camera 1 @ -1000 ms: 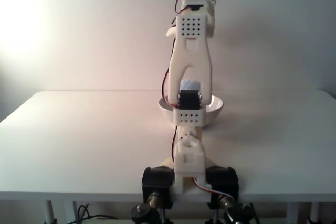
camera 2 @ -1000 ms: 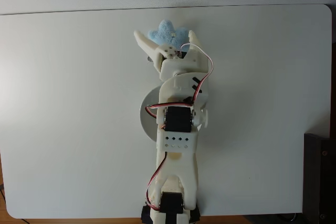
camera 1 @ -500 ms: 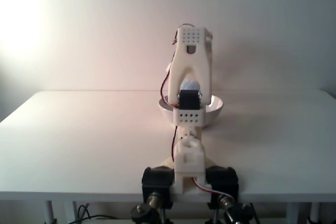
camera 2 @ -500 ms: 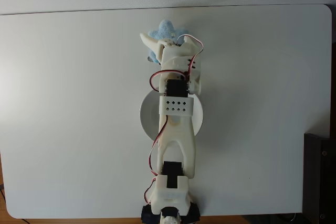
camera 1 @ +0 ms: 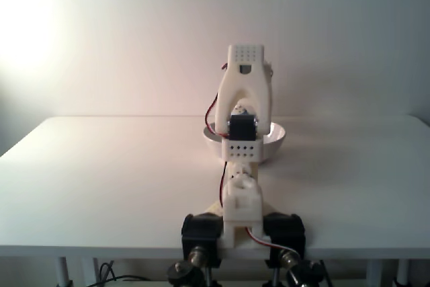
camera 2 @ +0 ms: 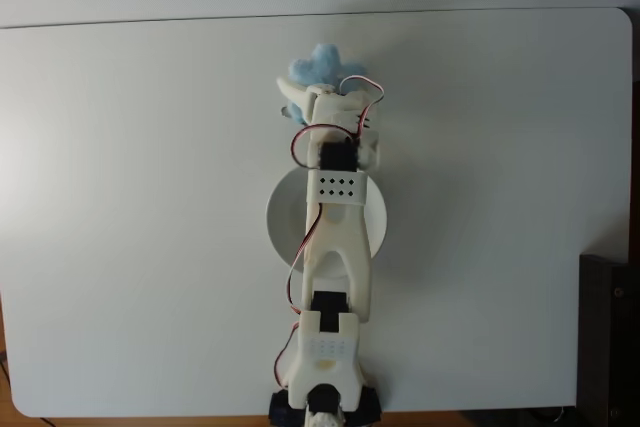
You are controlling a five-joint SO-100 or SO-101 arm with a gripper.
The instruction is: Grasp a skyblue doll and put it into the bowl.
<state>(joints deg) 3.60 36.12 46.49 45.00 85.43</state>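
In the fixed view from above, the skyblue doll lies on the white table beyond the bowl, whose rim shows on both sides of the arm. My gripper points down at the doll's near edge. One white finger sticks out on the left; the other is hidden under the wrist, but the gripper is still open. In the fixed view from behind the arm, the bowl stands past the raised arm, which hides the doll.
The white table stretches wide on both sides of the arm. A dark object stands off the table's right edge in the view from above. Black clamps hold the arm's base at the near edge.
The arm has folded down and its wrist has dropped toward the doll. The fingers, spread wide a second ago, are still wide open.
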